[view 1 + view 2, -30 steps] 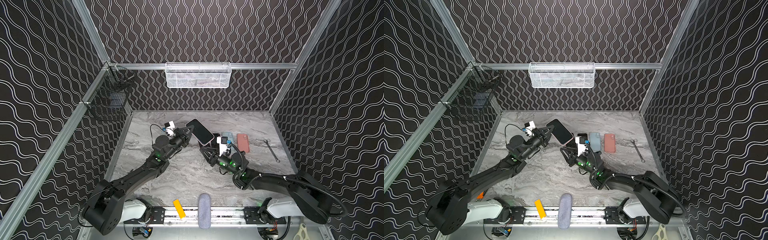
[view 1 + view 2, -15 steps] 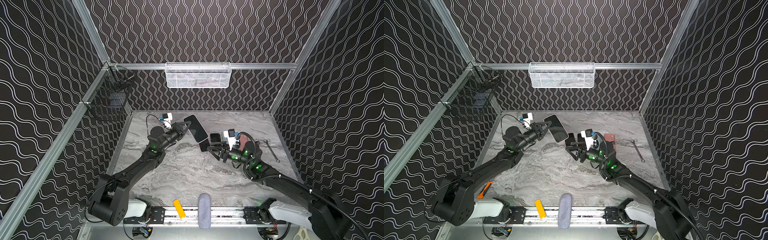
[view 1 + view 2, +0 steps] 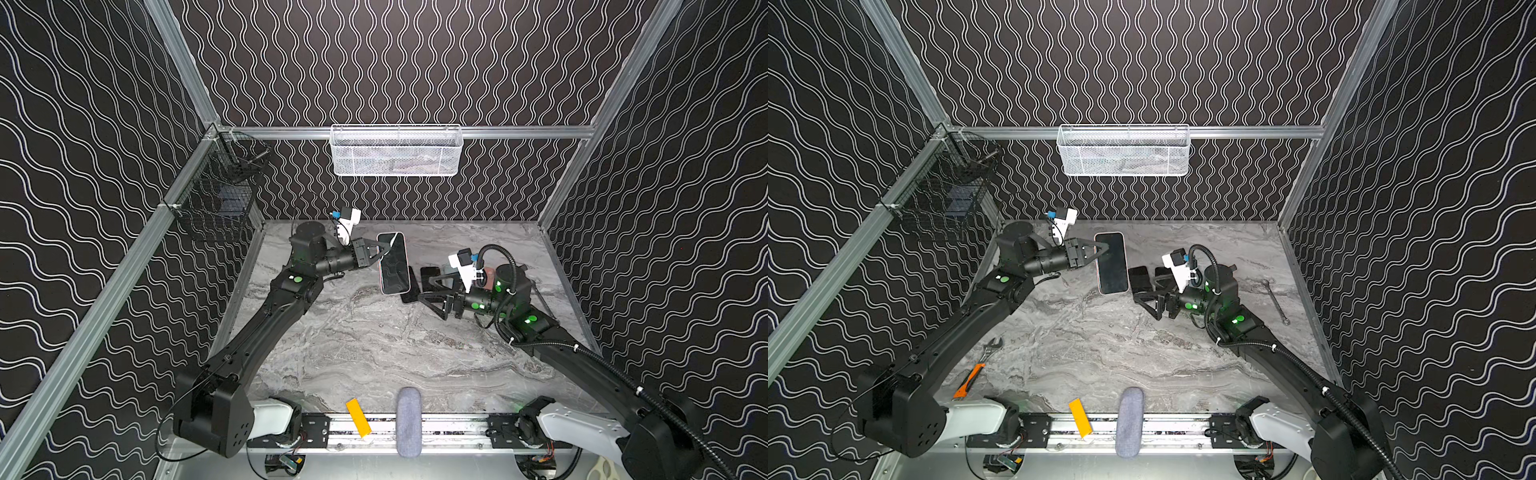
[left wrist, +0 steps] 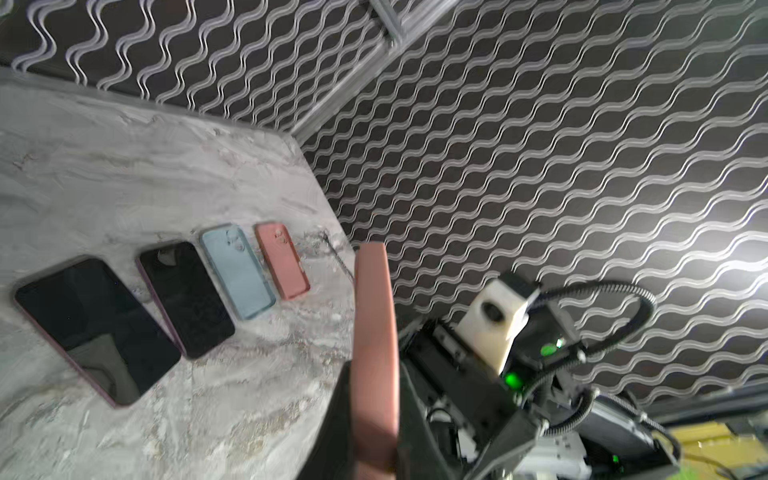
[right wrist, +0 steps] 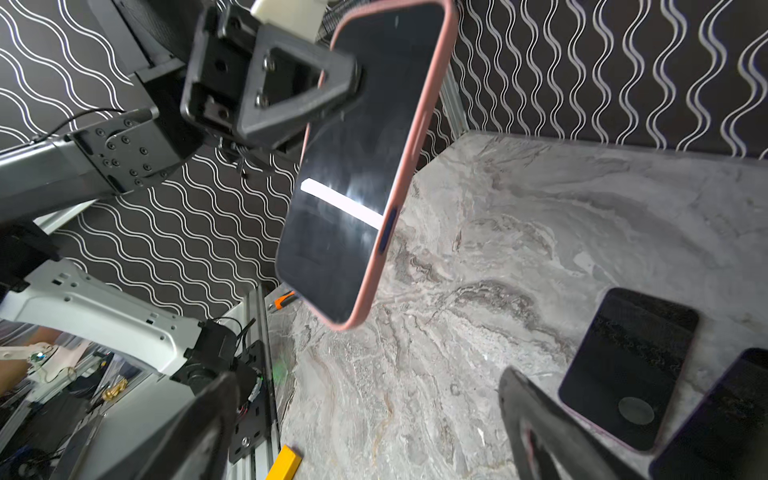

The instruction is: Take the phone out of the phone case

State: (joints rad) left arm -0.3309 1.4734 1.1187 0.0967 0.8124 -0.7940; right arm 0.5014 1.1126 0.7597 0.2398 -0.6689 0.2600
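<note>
both top views, contents as found.

- phone (image 3: pixel 394 270): dark screen, seated in a pink phone case (image 4: pixel 374 324). it was held clear of the table (image 3: pixel 365 353) over the far middle, with the screen turned up toward the top cameras. in the right wrist view it hung tilted, with a bright reflection across the glass.
- left gripper (image 3: pixel 384 253): clenched on the cased phone near its far end, one finger on the screen and the other behind the case. in the left wrist view the case showed edge-on between the fingers.
- right gripper (image 3: pixel 432 306): jaws spread wide and holding nothing. it sat high over the table, pointed toward the held phone but apart from it, just beside the row of phones.
- dark phones (image 4: pixel 97 328) (image 4: pixel 185 297): two, lying flat side by side on the table, with thin purplish rims.
- light blue case (image 4: pixel 237 270): flat on the table, next in the same row.
- salmon case (image 4: pixel 282 259): flat on the table, last in the row, nearest the side wall.
- spanner (image 3: pixel 1275 301): on the table near the right wall.
- orange-handled wrench (image 3: pixel 976 365): on the table beside the left arm.
- white mesh basket (image 3: pixel 397 151): hung on the back rail.
- black wire basket (image 3: pixel 216 199): hung on the left rail.
- yellow block (image 3: pixel 358 417) and grey pad (image 3: pixel 408 422): both at the front rail.
</note>
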